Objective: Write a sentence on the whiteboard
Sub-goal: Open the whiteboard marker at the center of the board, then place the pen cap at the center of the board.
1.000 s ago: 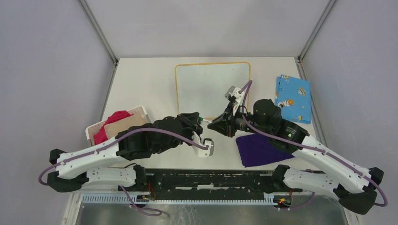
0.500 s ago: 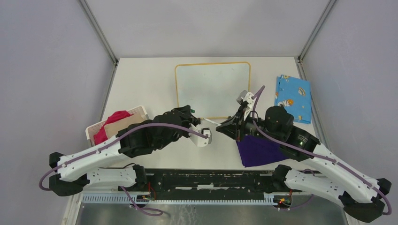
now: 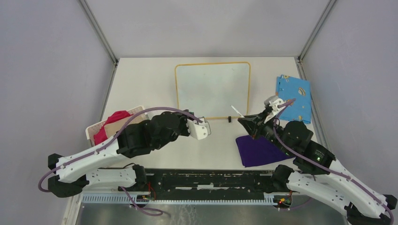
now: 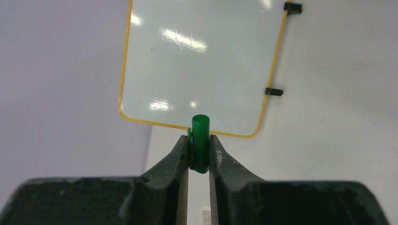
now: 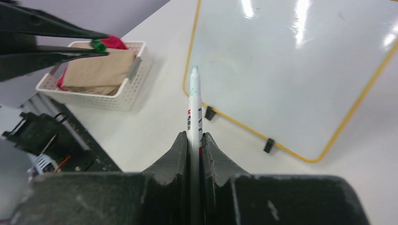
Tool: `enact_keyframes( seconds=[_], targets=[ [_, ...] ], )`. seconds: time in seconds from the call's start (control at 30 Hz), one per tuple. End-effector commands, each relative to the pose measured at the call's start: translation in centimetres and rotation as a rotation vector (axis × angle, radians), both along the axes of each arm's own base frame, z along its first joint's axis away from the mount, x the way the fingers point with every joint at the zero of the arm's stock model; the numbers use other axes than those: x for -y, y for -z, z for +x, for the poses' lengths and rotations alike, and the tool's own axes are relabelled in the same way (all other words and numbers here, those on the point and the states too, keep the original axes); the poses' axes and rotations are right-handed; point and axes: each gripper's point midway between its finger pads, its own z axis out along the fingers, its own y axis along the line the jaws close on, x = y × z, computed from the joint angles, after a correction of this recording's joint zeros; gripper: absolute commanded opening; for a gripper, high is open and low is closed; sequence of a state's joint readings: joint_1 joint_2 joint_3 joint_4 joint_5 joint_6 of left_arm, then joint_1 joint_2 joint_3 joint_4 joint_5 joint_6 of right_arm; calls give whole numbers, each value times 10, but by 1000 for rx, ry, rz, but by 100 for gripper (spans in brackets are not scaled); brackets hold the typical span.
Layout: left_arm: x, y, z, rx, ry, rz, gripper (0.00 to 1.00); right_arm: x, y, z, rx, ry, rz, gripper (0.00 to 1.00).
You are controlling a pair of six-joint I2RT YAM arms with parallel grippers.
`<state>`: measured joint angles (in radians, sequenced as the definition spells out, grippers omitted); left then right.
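White basket (image 5: pixel 101 101) holding red and tan cloths sits at bench (image 3: pixel 145 79) left. Left tool (image 4: pixel 199 146) — clamped on a green cap (image 4: pixel 200 131). The whiteboard (image 3: pixel 212 89) lies flat at far centre, glossy, yellow-rimmed. Right tool (image 5: pixel 193 138) — clamped on a white marker (image 5: pixel 193 103), tip bare, above the board's near edge. Purple cloth (image 3: pixel 257 149) lies beneath the right arm; blue patterned cloth (image 3: pixel 293 98) lies far right.

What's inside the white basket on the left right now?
A folded tan cloth lies over a red cloth in the basket. Anything beneath the two cloths is covered, so I cannot tell what else it holds.
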<state>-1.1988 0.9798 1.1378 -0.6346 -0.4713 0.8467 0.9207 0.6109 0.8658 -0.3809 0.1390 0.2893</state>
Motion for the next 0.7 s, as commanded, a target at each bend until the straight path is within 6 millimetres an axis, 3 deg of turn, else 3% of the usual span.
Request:
enact_keyframes(
  seconds=[0.0, 0.17, 0.33, 0.47, 0.67],
  targets=[
    [5, 4, -23, -303, -144, -413, 2, 40, 11, 22, 62, 226, -16, 0],
    [28, 50, -46, -661, -301, -719, 2, 43, 30, 26, 55, 262, -16, 0],
    [33, 99, -47, -805, -465, -807, 2, 40, 49, 29, 39, 270, -8, 0],
    [14, 117, -31, -660, -525, -599, 2, 37, 56, 29, 29, 260, -24, 0],
    [21, 122, -33, -499, -163, -154, 2, 44, 58, 27, 47, 272, -28, 0]
  ],
)
